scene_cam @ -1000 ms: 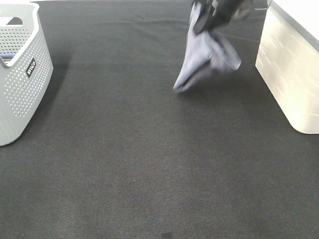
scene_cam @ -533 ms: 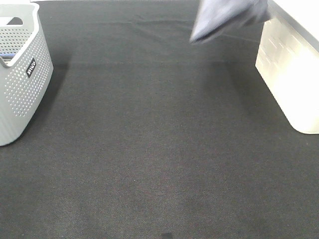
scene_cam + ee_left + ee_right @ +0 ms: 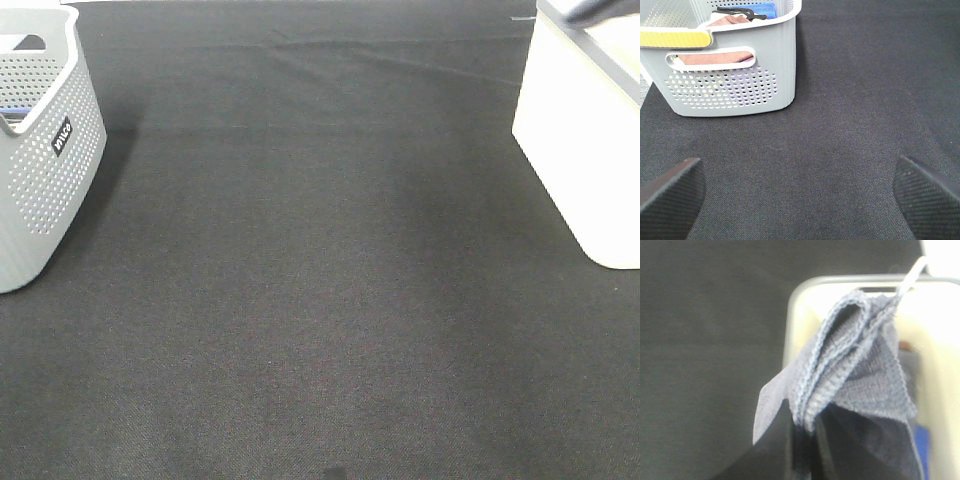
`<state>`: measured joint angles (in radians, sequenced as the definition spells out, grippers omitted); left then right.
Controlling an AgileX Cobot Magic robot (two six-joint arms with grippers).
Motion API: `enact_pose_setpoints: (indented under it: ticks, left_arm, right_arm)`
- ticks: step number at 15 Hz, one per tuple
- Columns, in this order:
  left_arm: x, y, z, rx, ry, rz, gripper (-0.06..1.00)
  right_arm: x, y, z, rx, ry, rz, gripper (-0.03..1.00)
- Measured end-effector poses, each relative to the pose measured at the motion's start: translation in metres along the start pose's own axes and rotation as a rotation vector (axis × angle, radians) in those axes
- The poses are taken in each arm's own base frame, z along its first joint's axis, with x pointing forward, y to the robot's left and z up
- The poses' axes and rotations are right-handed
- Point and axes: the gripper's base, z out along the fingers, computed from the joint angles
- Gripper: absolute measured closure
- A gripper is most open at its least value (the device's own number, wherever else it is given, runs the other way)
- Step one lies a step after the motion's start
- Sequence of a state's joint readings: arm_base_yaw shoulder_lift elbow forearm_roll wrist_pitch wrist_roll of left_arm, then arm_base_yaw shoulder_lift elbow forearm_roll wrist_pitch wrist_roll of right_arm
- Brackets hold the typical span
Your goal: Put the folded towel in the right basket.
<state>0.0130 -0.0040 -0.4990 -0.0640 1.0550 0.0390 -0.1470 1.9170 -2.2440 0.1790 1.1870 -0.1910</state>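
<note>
The folded grey-blue towel hangs bunched from my right gripper, which is shut on it. In the right wrist view the towel hangs above the open top of the cream right basket, near its rim. In the high view the right basket stands at the right edge; only a dark blurred sliver shows above it at the top edge. My left gripper is open and empty, low over the black mat; it is out of the high view.
A grey perforated basket stands at the left edge. In the left wrist view this basket holds brown and blue cloths. A black mat covers the table between the two baskets.
My right gripper has lifted the towel off the mat and carried it up and to the right, out of the high view's top edge, to above the right basket.
</note>
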Motion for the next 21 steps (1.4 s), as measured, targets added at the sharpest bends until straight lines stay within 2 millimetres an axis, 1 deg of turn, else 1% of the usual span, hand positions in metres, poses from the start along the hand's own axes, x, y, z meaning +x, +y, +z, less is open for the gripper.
enact_pose_setpoints:
  ticks: [2, 3, 4, 9, 11, 12, 13, 14, 16, 17, 18, 21]
  left_arm:
    - [0.0, 0.0, 0.0, 0.0, 0.0, 0.0, -0.02]
    - [0.0, 0.0, 0.0, 0.0, 0.0, 0.0, -0.02]
    - [0.0, 0.0, 0.0, 0.0, 0.0, 0.0, -0.02]
    - [0.0, 0.0, 0.0, 0.0, 0.0, 0.0, -0.02]
    - [0.0, 0.0, 0.0, 0.0, 0.0, 0.0, -0.02]
    - [0.0, 0.0, 0.0, 0.0, 0.0, 0.0, -0.02]
    - [0.0, 0.0, 0.0, 0.0, 0.0, 0.0, -0.02]
    - [0.0, 0.0, 0.0, 0.0, 0.0, 0.0, -0.02]
    - [0.0, 0.0, 0.0, 0.0, 0.0, 0.0, -0.02]
    - [0.0, 0.0, 0.0, 0.0, 0.0, 0.0, -0.02]
    - [0.0, 0.0, 0.0, 0.0, 0.0, 0.0, -0.02]
    - [0.0, 0.0, 0.0, 0.0, 0.0, 0.0, -0.02]
  right_arm:
    - [0.006, -0.018, 0.007, 0.011, 0.035, 0.043, 0.92]
    - [0.008, -0.022, 0.016, 0.003, 0.057, 0.056, 0.92]
    - [0.014, -0.027, 0.032, -0.007, 0.095, 0.073, 0.92]
    - [0.034, -0.04, 0.09, 0.003, 0.219, 0.116, 0.92]
    - [0.04, -0.042, 0.102, 0.002, 0.246, 0.122, 0.91]
    - [0.04, -0.042, 0.102, 0.002, 0.246, 0.122, 0.91]
    - [0.042, -0.042, 0.106, 0.002, 0.256, 0.124, 0.87]
    - [0.043, -0.043, 0.108, 0.002, 0.262, 0.129, 0.79]
    - [0.044, -0.045, 0.109, 0.032, 0.269, 0.156, 0.43]
    - [0.045, -0.047, 0.109, 0.055, 0.273, 0.149, 0.22]
    - [0.045, -0.047, 0.109, 0.058, 0.273, 0.151, 0.16]
    - [0.042, -0.042, 0.106, 0.01, 0.258, 0.176, 0.12]
